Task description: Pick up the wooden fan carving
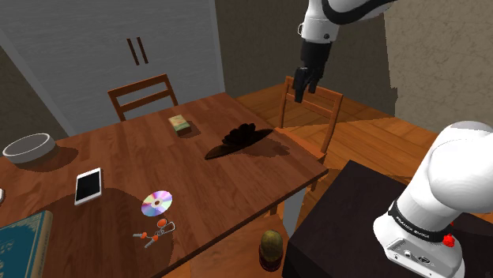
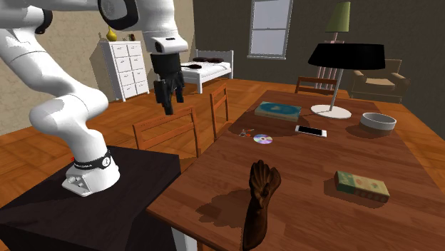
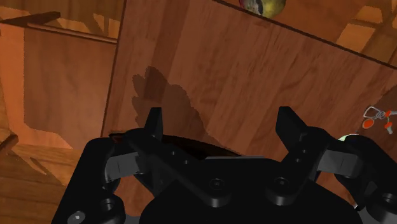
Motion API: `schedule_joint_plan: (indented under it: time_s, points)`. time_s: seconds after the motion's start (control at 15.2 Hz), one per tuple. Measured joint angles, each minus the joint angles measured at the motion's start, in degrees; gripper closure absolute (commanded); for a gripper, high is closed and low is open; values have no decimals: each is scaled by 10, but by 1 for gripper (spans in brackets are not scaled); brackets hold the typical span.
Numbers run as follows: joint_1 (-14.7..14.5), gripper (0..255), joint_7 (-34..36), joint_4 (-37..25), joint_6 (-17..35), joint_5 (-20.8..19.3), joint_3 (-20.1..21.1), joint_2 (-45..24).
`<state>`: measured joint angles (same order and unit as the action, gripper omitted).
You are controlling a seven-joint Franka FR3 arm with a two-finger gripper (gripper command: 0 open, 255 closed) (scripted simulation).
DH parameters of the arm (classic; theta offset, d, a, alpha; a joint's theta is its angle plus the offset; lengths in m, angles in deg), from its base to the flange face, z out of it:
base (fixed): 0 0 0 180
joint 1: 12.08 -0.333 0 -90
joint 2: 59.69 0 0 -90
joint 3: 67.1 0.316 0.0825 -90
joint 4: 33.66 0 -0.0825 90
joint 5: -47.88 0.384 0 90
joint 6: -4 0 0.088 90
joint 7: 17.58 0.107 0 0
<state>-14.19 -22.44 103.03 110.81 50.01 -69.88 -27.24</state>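
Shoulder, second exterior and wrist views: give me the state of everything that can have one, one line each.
All-black two-finger gripper: open, holding nothing.
Dark wooden fan carving: standing upright, not gripped.
Blue book: closed, lying flat.
Pale cupboard doors with dark handles: shut.
White round bowl: right way up.

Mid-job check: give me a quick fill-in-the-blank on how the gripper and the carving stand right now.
1. The gripper hangs in the air, empty and ____.
2. The dark carving stands ____ on the table, with nothing touching it.
3. The lamp on the table has a ____ shade.
Missing words: open; upright; black.
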Motion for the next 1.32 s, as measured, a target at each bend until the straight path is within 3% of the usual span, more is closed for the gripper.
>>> schedule_joint_plan:
  time_s: [0.53, 1.32]
  points:
    - [-27, 0, -130, -42, 136, -20, -17, -164]
    - [-51, 0, -302, -192, 260, -36, -8, -410]
